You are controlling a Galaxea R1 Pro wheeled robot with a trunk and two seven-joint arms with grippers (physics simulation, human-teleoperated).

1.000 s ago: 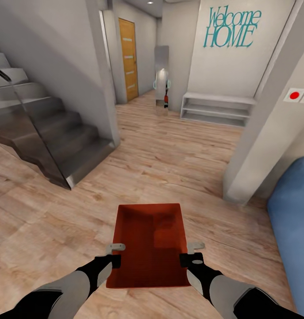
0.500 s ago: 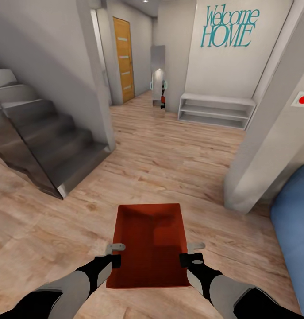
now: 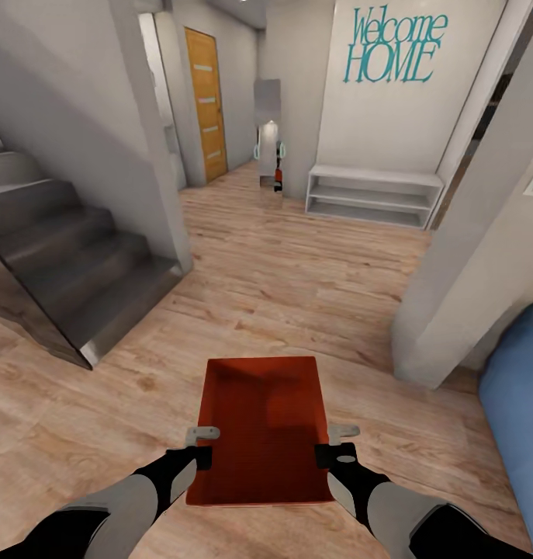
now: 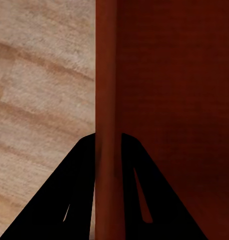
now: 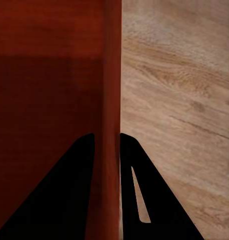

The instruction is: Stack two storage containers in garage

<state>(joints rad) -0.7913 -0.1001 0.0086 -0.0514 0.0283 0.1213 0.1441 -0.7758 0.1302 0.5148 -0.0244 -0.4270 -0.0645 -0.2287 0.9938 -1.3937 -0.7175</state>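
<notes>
Orange-red storage container carried level above the wood-plank floor, left gripper and right gripper each pinching a side wall, facing a hallway.

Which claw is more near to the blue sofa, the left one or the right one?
Right. The right claw grips the storage container's wall on the side facing the blue sofa; the left claw grips the opposite wall, farther away.
</notes>
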